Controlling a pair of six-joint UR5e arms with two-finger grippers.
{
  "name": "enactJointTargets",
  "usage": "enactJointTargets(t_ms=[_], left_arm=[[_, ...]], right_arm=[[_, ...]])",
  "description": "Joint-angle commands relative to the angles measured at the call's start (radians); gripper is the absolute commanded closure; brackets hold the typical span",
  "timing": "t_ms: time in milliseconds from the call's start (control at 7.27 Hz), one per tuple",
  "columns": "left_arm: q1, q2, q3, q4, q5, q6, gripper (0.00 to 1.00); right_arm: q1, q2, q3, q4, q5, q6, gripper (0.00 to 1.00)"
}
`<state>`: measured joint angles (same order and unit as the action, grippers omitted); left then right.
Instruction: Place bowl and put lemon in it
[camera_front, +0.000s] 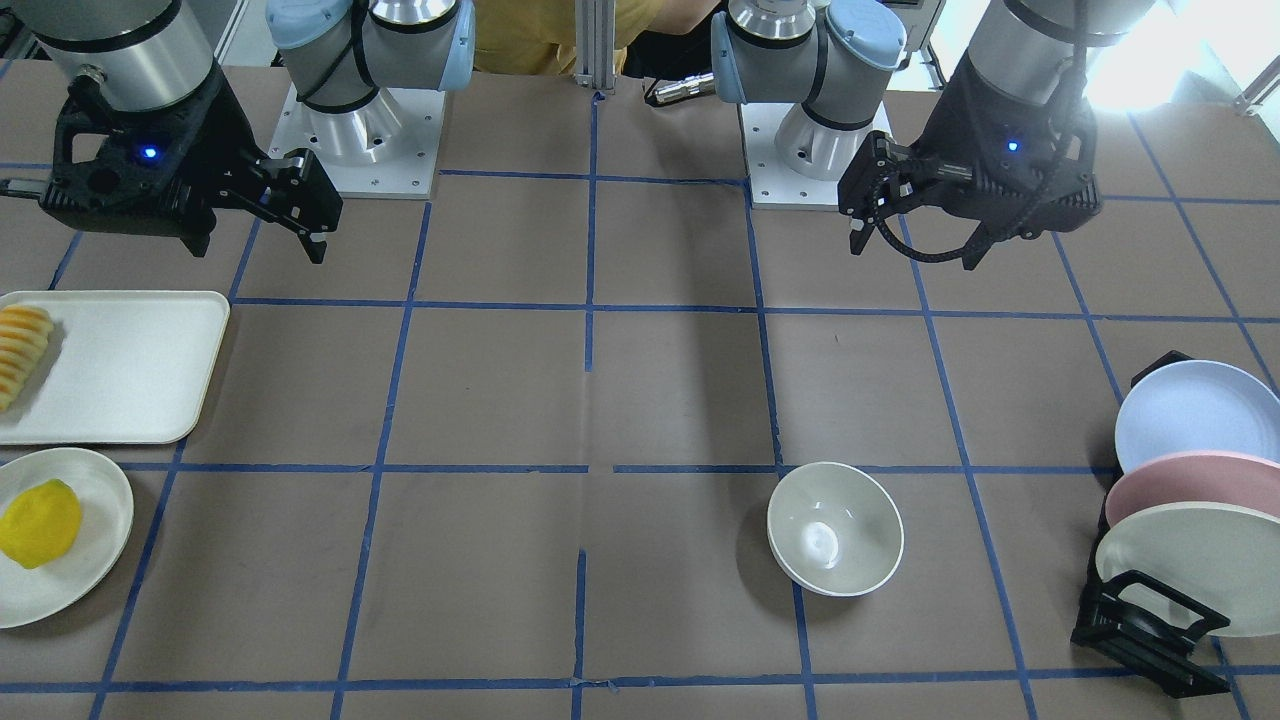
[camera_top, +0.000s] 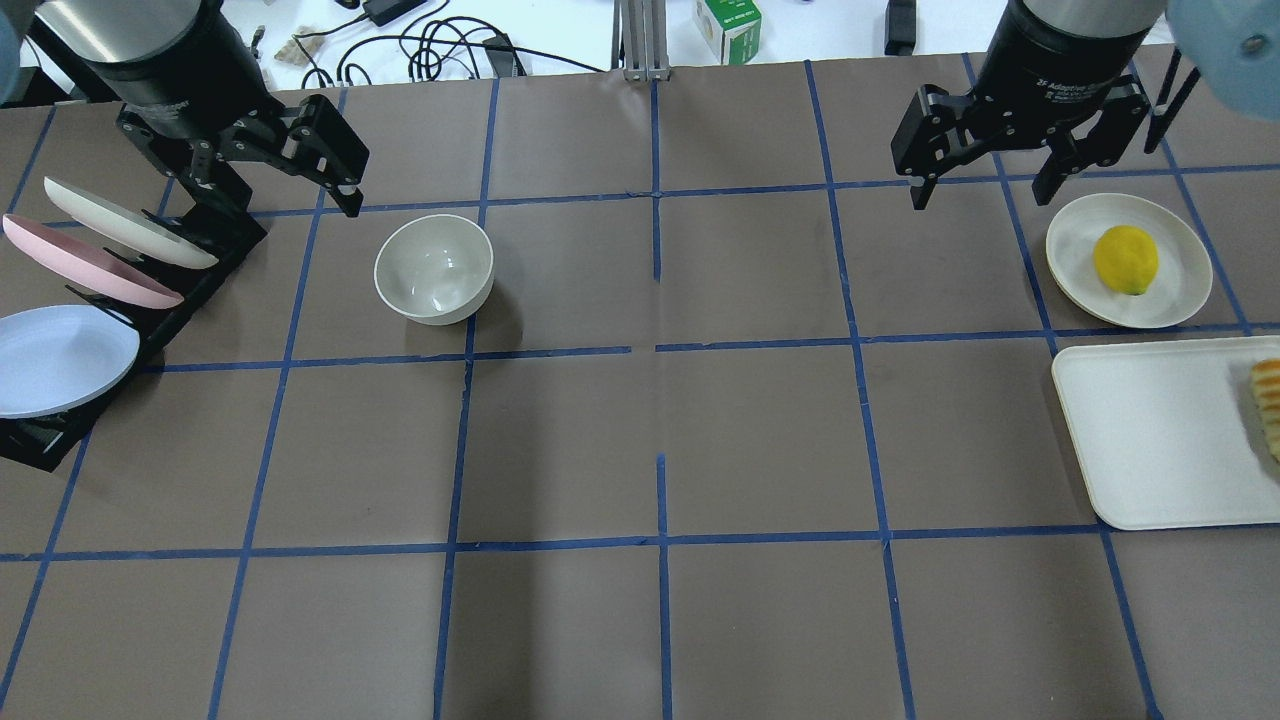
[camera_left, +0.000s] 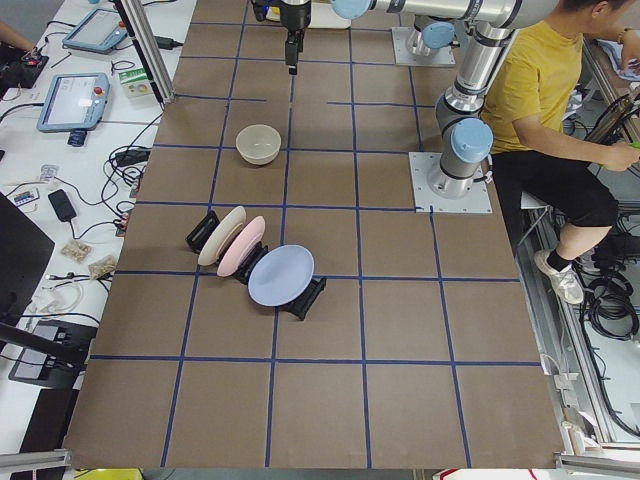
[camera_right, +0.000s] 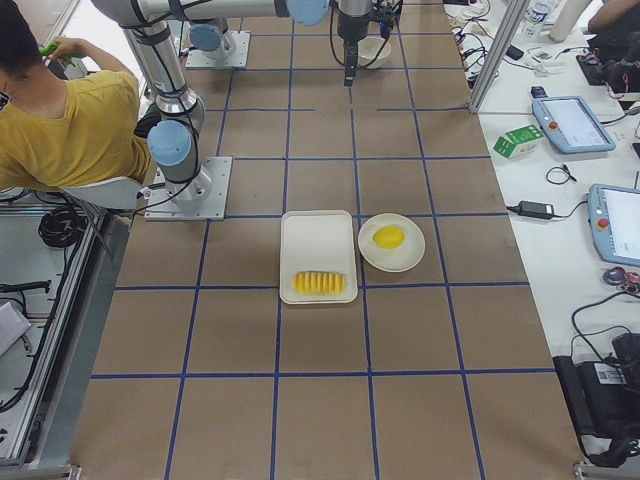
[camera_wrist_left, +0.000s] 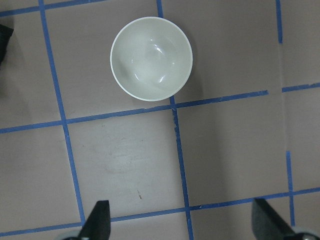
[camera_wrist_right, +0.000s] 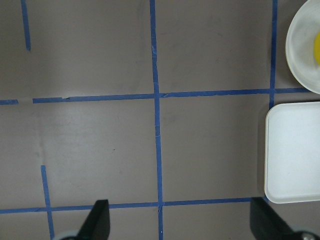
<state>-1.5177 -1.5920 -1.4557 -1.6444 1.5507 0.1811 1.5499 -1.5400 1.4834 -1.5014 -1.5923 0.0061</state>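
risk: the bowl is glossy with sloping sides; a rim pinch may slip or tip it. the lemon is rounded and may roll off the plate if nudged off-centre. left gripper and right gripper: fingers spread, holding nothing. bowl: empty, upright, near the left gripper. plate: holds the lemon, near the right gripper. tray: sliced food at one end.

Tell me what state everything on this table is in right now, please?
bowl: upright, empty, untouched.
lemon: whole, lying on the cream plate.
tray: holds sliced food at one end.
three plates: standing tilted in a black rack.
left end effector: open, empty.
right end effector: open, empty.
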Motion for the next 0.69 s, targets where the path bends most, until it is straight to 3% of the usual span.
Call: enactJointTargets(t_ms=[0, 550], left_arm=[[0.002, 0.001, 0.0, 0.0, -0.003, 0.0, 0.0], [0.004, -0.002, -0.002, 0.0, -0.001, 0.0, 0.0]], right_arm=[[-0.002, 0.001, 0.0, -0.006, 0.002, 0.0, 0.0], [-0.019, 0.012, 0.0, -0.011, -0.006, -0.002, 0.0]])
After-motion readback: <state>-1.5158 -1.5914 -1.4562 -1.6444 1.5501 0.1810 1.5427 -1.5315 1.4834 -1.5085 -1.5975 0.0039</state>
